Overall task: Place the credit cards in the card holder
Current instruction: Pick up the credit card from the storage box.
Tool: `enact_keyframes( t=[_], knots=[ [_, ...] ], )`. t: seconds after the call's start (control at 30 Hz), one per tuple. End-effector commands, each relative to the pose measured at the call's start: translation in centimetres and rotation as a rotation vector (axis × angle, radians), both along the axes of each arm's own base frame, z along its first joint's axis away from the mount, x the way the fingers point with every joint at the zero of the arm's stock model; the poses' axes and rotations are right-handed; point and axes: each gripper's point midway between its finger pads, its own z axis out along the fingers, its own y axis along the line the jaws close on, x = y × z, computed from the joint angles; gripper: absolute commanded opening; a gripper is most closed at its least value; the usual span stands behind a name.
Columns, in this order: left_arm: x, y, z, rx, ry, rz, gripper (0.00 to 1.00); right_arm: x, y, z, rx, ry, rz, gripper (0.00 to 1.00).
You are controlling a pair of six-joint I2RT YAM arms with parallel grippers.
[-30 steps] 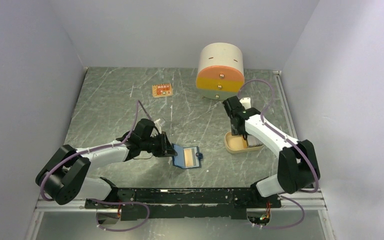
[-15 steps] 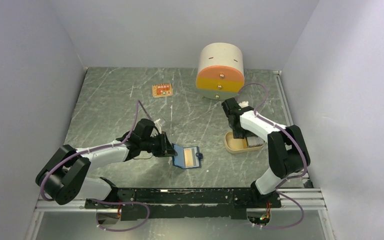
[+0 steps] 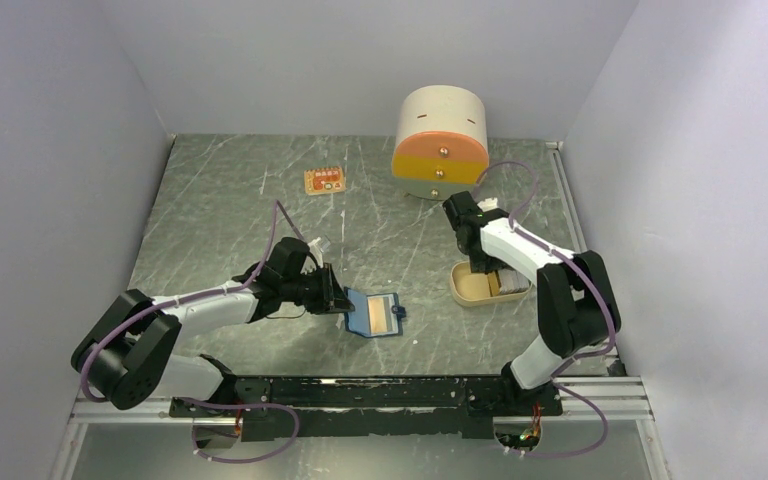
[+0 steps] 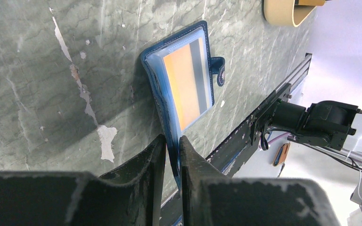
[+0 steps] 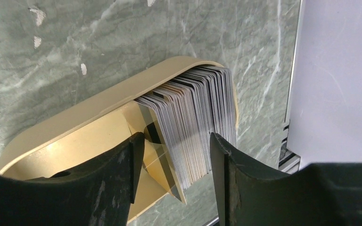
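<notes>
On the desk, card holder: lies open with its left cover raised near the front edge, left of centre, lighter blue inside facing up and snap tab at its right side.
Sleeved card: one tan card with a grey stripe shows behind the holder's clear pocket.
Left pincer: narrow, clamped on the holder's near-left edge; the blue rim sits between the fingers and holds the cover up off the desk.
Credit cards: a dense stack standing on edge, fanned and leaning, in the right end of a tan oval tray on the right of the desk.
Right pincer: part-open and holding nothing, fingers straddling the front of the stack. Whether the pads touch a card cannot be told.
Step in hand (judged): picking a card from the tray.
Handling (judged): the cards look thin, light, stiff and slick. Tightly packed, they are liable to come up several at once or slide off the pads.
Where to grip (judged): a single front card by its top edge, pads flat on both faces.
Holder (judged): soft and light, likely to shift or fold unless held.
Other items: cream-and-orange drawer unit and small orange tag at the back, well apart from both pincers.
</notes>
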Motion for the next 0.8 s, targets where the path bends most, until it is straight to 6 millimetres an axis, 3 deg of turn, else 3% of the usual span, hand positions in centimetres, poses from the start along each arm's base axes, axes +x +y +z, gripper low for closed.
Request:
enact_keyframes(
  t=[0.0, 0.33, 0.77],
  knots=[
    [0.2, 0.0, 0.3, -0.01, -0.026, -0.004, 0.22, 0.8, -0.7, 2.6, -0.031, -0.071, -0.016, 0.56],
    [0.3, 0.1, 0.5, -0.016, -0.031, 0.005, 0.22, 1.2, -0.1, 2.4, 0.004, -0.066, 0.015, 0.49],
    [0.3, 0.1, 0.3, -0.008, -0.026, 0.001, 0.22, 1.0, 0.4, 2.5, 0.042, -0.066, 0.034, 0.26]
  ],
)
